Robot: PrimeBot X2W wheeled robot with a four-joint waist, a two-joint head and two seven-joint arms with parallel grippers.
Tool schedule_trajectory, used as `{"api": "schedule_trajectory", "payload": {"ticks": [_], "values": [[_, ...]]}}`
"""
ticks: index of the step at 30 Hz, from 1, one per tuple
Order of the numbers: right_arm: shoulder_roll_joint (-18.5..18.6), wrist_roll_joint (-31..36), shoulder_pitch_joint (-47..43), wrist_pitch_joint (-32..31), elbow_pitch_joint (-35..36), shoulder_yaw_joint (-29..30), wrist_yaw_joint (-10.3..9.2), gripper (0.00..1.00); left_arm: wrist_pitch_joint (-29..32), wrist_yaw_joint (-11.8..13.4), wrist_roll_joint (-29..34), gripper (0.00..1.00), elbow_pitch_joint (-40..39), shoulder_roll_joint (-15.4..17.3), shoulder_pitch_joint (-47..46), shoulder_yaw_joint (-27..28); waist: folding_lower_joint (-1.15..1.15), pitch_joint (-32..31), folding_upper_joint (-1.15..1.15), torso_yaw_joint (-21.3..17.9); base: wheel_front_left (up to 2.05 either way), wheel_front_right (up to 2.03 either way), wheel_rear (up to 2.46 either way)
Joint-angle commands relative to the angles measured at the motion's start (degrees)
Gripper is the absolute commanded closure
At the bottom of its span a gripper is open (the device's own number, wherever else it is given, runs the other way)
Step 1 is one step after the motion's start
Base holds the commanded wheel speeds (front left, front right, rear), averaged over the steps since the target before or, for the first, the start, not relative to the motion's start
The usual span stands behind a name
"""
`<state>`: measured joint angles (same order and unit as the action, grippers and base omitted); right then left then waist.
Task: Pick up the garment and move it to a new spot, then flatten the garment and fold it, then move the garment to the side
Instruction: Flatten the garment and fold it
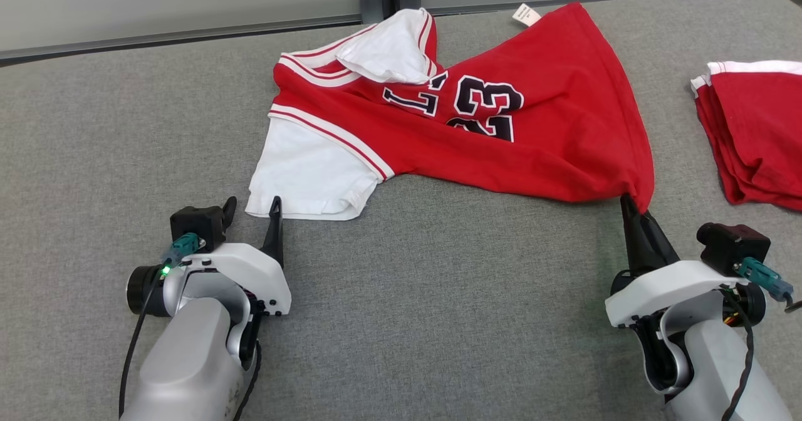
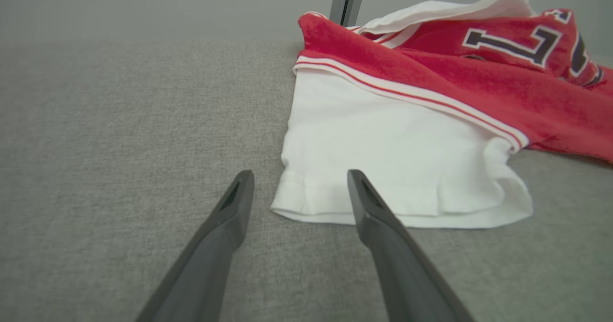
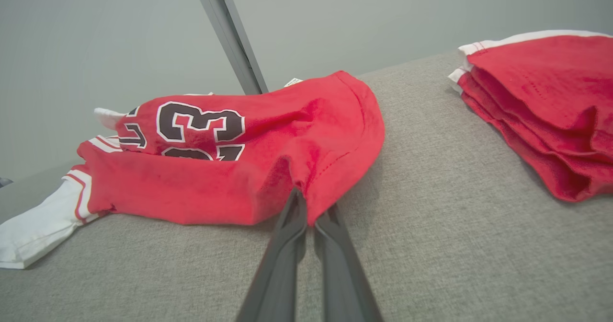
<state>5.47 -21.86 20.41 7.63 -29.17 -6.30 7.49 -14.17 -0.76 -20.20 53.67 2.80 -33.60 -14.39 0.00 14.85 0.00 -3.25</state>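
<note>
Where the red jersey (image 1: 532, 151) lies rumpled, number 23 showing, its hem corner is clamped between the closed fingers of the right gripper (image 1: 628, 205). The left gripper (image 1: 253, 203) stands wide apart, holding nothing, the corner of a white sleeve (image 2: 383, 159) between its fingertips.

The head view looks forward and down from high over the grey fabric surface (image 1: 401, 321), with the left gripper (image 1: 253, 203) at 7 o'clock and the right gripper (image 1: 625, 200) at 5. Both wrist views sit low and close (nearly skimming the cloth): the left faces the red jersey (image 2: 479, 87) at 1 o'clock, the right meets its hem dead centre. All three share that jersey.
</note>
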Motion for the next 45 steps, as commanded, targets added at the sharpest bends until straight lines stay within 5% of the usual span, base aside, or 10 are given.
{"api": "schedule_trajectory", "payload": {"ticks": [1,5,8,10,16,24,29,33,39,45], "values": [[0.4,-0.3,0.5,0.2,0.2,-0.2,0.0,1.0,-0.1,0.2,0.0,0.0,1.1,0.3,-1.4,0.0,0.0,0.2,0.0,-0.1,0.0,0.0,0.0],[0.6,-0.8,0.9,0.4,0.6,-0.6,0.0,1.0,0.2,0.2,0.4,0.0,5.6,0.3,-3.7,-0.6,0.0,0.7,0.0,-0.1,0.0,0.0,0.0],[0.8,-0.9,0.9,0.6,0.7,-0.5,0.0,1.0,0.7,-2.0,0.3,0.0,8.3,0.2,-4.7,-1.6,0.0,0.9,0.0,-0.2,0.0,0.0,0.0],[0.8,-0.8,1.0,0.6,0.7,-0.5,0.0,1.0,1.1,-3.2,-0.1,1.0,9.9,0.2,-5.4,-2.1,0.0,1.1,0.0,-0.1,0.0,0.0,0.0],[1.5,-0.9,1.2,0.8,0.6,0.0,0.0,1.0,0.9,-6.3,-4.9,1.0,11.0,0.3,-5.5,-2.5,0.0,1.0,0.0,0.7,0.0,0.0,0.0],[3.0,-1.9,1.8,1.5,1.3,-0.4,0.0,1.0,-0.5,-6.7,-12.7,1.0,1.2,0.5,-3.1,-10.0,0.0,-0.6,0.0,3.0,0.0,0.0,0.0],[5.1,-1.8,2.9,1.2,1.7,-2.1,0.0,1.0,-1.0,-6.7,-21.7,1.0,-11.4,0.7,0.1,-14.4,0.0,-2.5,0.0,4.5,0.0,0.0,0.0],[8.0,-4.2,5.3,1.0,4.1,-4.1,0.0,1.0,-1.1,-6.7,-30.3,1.0,-23.7,5.1,0.4,-18.3,0.0,-4.2,0.0,5.4,0.0,0.0,0.0],[12.1,-6.8,9.8,1.7,8.2,-5.7,0.0,1.0,-1.1,-6.7,-38.2,1.0,-39.3,8.9,0.1,-14.1,0.0,-7.4,0.0,6.2,0.0,0.0,0.0],[15.2,-8.2,13.5,1.3,13.9,-5.7,0.0,1.0,-1.1,-6.8,-41.9,1.0,-49.8,8.9,-0.8,-7.0,0.0,-10.4,0.0,6.8,0.0,0.0,0.0]]}}
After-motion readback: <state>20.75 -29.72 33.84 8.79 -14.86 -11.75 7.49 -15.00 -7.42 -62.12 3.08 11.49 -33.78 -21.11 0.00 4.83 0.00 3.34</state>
